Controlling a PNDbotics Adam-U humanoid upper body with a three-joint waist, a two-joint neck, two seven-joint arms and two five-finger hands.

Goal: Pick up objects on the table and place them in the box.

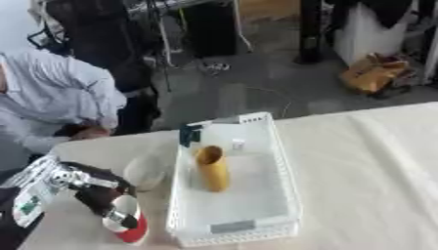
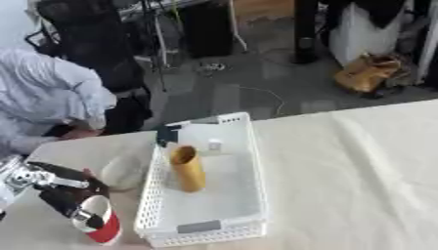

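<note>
On a counter (image 1: pixel 368 161) covered in cream cloth, the robot's left hand (image 1: pixel 101 197), black and coming in from the lower left, has its fingers curled around a red cup with a white rim (image 1: pixel 126 222), holding it just left of a white slotted plastic box (image 1: pixel 282 166). Inside the box a tan cardboard tube (image 1: pixel 211 168) stands slightly tilted, with a dark blue object (image 1: pixel 189 135) and a small white item (image 1: pixel 237 143) at the far end. A clear plastic cup (image 1: pixel 145 172) sits on the counter beside the box's left wall.
</note>
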